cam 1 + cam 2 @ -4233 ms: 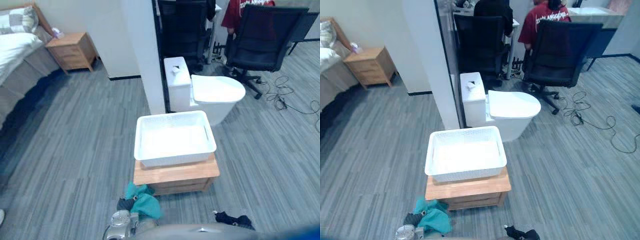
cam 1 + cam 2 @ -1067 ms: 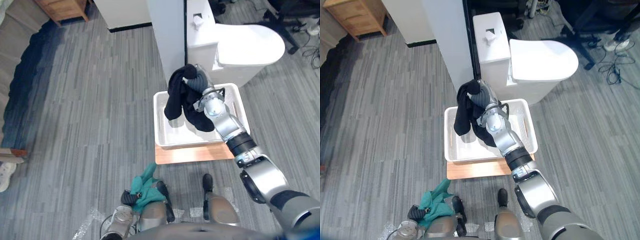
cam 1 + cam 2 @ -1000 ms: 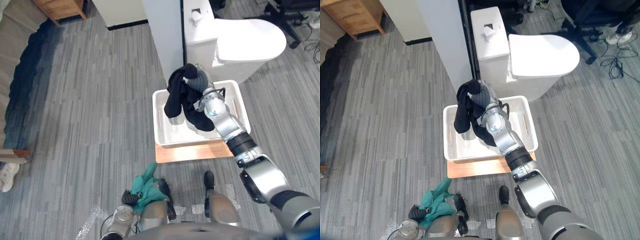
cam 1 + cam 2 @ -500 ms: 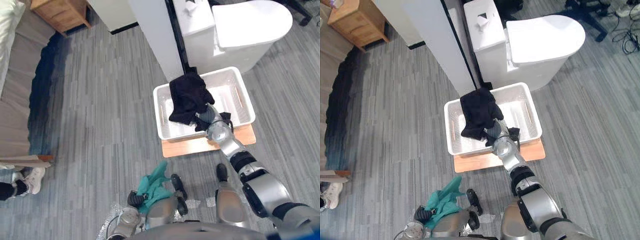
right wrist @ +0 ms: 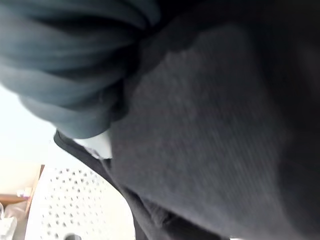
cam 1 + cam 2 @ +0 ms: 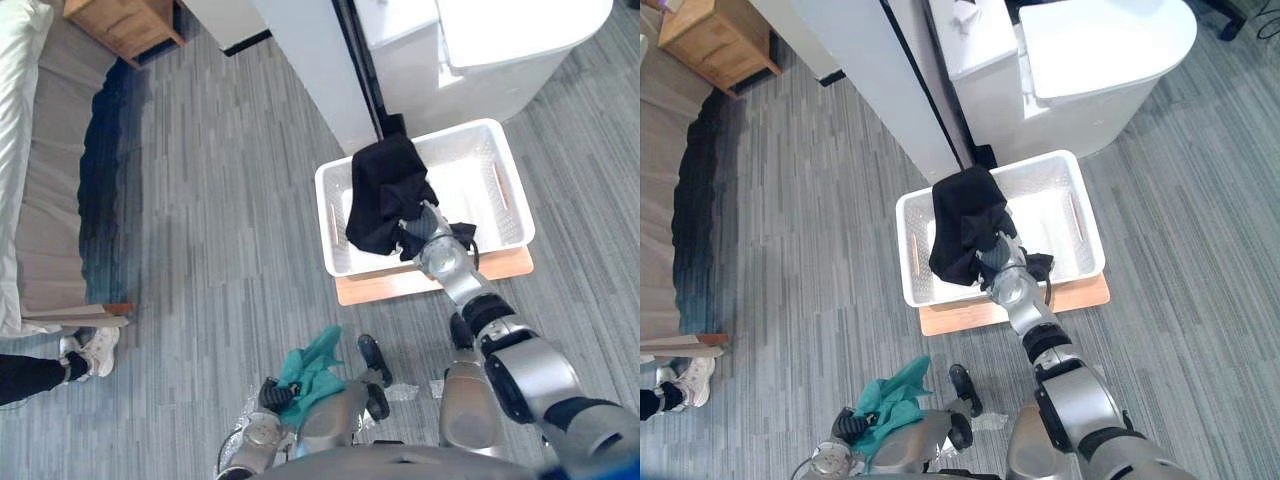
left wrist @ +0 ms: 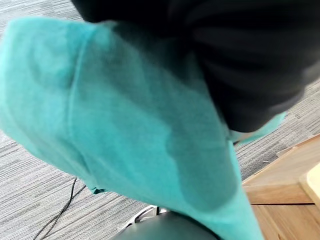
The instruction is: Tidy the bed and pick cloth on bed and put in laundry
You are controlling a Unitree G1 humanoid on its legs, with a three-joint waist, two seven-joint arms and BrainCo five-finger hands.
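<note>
Hanging limp and light over the basket [image 6: 505, 190] at centre right, the black cloth [image 6: 385, 195] hides whether my right hand [image 6: 424, 228] has its fingers clenched; any bunched fold should give hold.

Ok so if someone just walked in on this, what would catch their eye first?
Probably the black cloth draped across the left part of the white basket, which sits on a low wooden stand in front of a toilet, with the right hand pressed up against the cloth. After that, the bright teal cloth bunched at the left hand, low over the grey floor.
</note>
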